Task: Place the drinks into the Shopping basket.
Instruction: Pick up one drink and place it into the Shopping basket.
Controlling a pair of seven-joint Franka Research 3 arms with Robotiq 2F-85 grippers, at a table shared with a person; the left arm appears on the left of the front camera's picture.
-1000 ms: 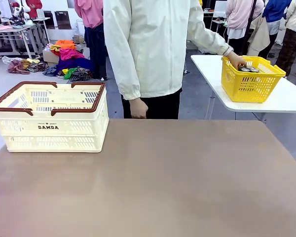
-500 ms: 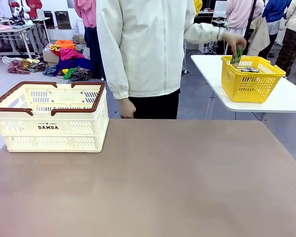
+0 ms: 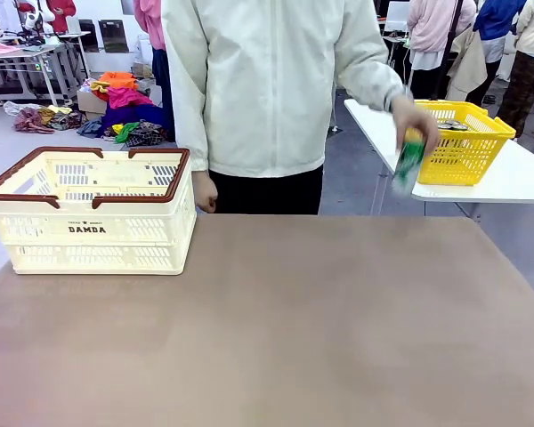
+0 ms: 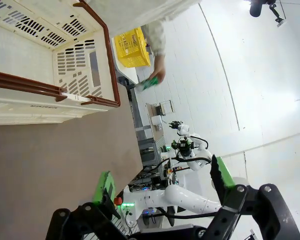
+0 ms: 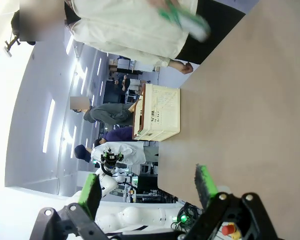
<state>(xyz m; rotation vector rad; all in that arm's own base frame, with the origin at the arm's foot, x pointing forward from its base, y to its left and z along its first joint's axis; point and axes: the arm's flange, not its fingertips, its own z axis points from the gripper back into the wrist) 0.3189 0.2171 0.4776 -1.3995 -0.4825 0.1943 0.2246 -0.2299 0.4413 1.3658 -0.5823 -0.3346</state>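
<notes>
One green can (image 3: 409, 162) in the person's hand (image 3: 416, 120) beside the yellow basket (image 3: 481, 147), cream basket (image 3: 36, 233) far left on the counter (image 3: 294, 338), left pincer (image 4: 162, 179) and right pincer (image 5: 148, 187) wide open, empty, so probably supply stage, next needing a grab once it's reachable.

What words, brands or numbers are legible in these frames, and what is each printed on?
"DAMDA": on the near side wall of the cream Shopping basket.
Small line above it: too small to read.
Green can in the person's hand: lettering blurred, unreadable.
</notes>
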